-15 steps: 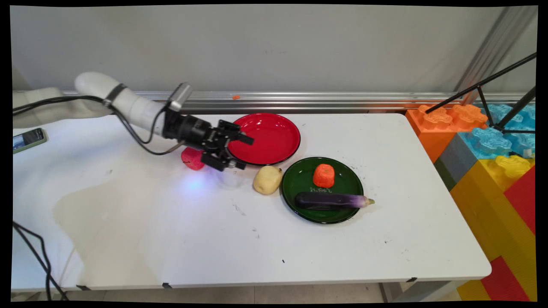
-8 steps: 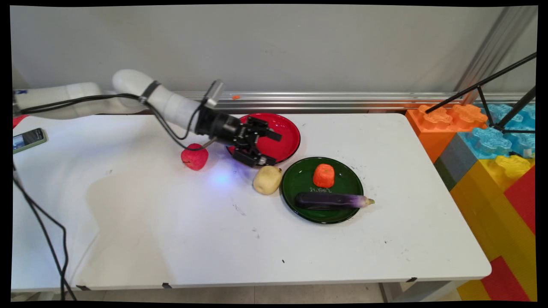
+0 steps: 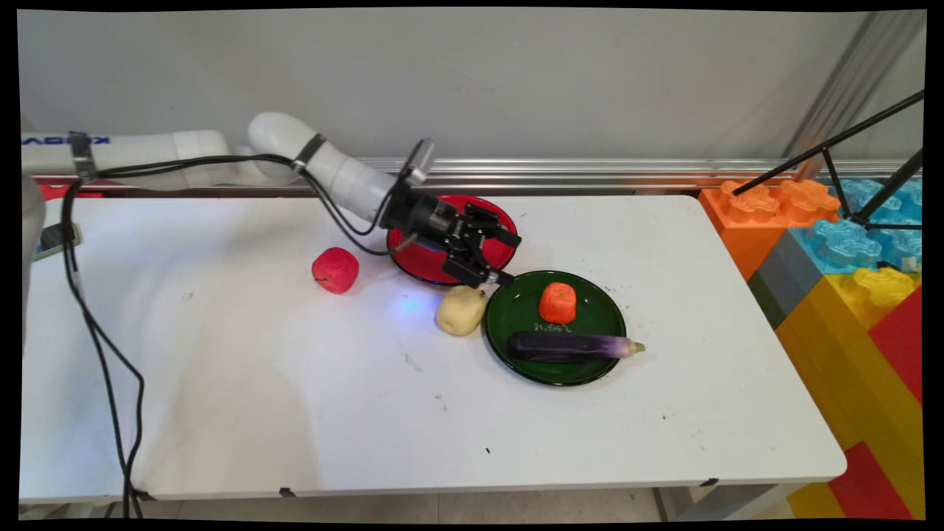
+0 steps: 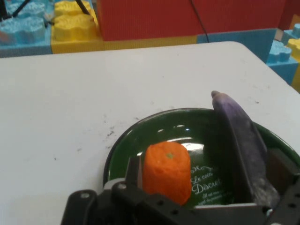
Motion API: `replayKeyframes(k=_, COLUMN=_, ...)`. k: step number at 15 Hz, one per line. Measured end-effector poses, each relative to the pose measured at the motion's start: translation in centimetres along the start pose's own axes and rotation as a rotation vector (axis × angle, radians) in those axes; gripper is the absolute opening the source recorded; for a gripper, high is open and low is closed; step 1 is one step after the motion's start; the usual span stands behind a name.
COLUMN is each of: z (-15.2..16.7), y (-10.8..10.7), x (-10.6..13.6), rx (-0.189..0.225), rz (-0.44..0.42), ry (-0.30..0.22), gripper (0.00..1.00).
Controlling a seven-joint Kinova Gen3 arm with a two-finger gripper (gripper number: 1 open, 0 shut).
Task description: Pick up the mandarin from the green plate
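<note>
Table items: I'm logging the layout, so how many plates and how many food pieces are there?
Plates: 2, red plate and green plate.
Food pieces: 4, red apple, pear, carrot chunk, eggplant.
Total: 6.

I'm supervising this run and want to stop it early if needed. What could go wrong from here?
The open gripper hangs low over the green plate rim, so it might clip and shift it. The carrot piece stands upright and could topple if nudged. The eggplant lies close beside it and may be knocked by a finger.
</note>
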Motion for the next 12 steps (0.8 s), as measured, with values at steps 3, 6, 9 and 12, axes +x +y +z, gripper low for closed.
replayKeyframes(k=3, z=1.8, y=-0.8, x=0.5, rx=-0.016, rz=-0.022, ry=-0.02, gripper=1.0)
replayKeyframes(k=6, z=3.1, y=-1.2, x=0.7, rx=-0.035, rz=-0.033, ry=-0.039, gripper=1.0)
replayKeyframes(k=9, z=5.0, y=-1.6, x=0.4, rx=-0.07, rz=-0.034, ry=-0.072, gripper=1.0)
replayKeyframes(k=12, z=6.2, y=-2.0, x=0.1, rx=-0.089, rz=-0.031, ry=-0.094, gripper=1.0)
